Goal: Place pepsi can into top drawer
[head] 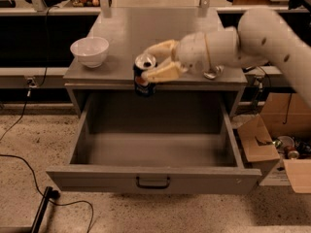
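Setting: speckled floor [146, 217], grey cabinet with a flat counter [146, 28], dark shelving behind.

Camera view, items:
- Top drawer [204, 179]: pulled fully out, interior bare, dark handle [153, 182] at the centre of the front panel.
- Pepsi can [144, 85]: upright, silver top showing, held off the counter at its front edge, over the rear part of the drawer opening.
- Gripper [148, 64]: reaching in from the right, jaws closed around the can's upper half, one finger behind it and one in front.
- Bowl [89, 51]: white, on the counter's left, well apart from the can.
- Silvery can [213, 73]: lying on the counter's right, partly hidden by the arm [228, 45].
- Cardboard boxes [262, 140]: on the floor to the right of the drawer.
- Cable [29, 164]: on the floor, left.

Step in hand, as judged: carrying, with the can lifted and already being lowered. Next move calls for bringing it forward clear of the counter's edge, down to the drawer floor, then letting go. Nothing stands in the way, though the counter lip sits close to the can.
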You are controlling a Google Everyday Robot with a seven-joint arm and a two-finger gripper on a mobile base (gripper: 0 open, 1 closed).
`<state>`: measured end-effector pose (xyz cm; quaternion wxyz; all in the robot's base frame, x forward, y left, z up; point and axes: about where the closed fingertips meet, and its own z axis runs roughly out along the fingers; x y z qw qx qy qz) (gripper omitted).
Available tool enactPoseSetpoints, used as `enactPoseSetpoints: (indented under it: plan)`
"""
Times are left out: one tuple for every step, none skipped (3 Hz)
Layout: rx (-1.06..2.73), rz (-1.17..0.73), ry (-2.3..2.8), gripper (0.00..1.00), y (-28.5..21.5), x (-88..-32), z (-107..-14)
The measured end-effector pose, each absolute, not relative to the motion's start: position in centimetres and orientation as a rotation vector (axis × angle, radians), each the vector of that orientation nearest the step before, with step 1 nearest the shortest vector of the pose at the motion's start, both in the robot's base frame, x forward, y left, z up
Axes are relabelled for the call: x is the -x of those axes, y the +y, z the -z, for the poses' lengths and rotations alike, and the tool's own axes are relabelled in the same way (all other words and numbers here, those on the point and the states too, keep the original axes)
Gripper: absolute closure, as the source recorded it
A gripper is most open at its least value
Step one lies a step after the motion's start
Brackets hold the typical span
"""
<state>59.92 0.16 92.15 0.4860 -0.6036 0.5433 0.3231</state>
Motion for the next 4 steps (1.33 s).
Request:
enactPoseSetpoints:
  plan:
    - [1.465, -0.784, 1.277, 1.0, 0.5, -57.8, -85.1]
    - [1.513, -0.809, 1.278, 1.0, 0.8, -56.0, -79.6]
    - [1.572, -0.844, 1.339, 1.0, 0.4, -54.3, -74.8]
    - [1.587, -0.889, 1.423, 0.84, -0.2, -53.3, -71.4]
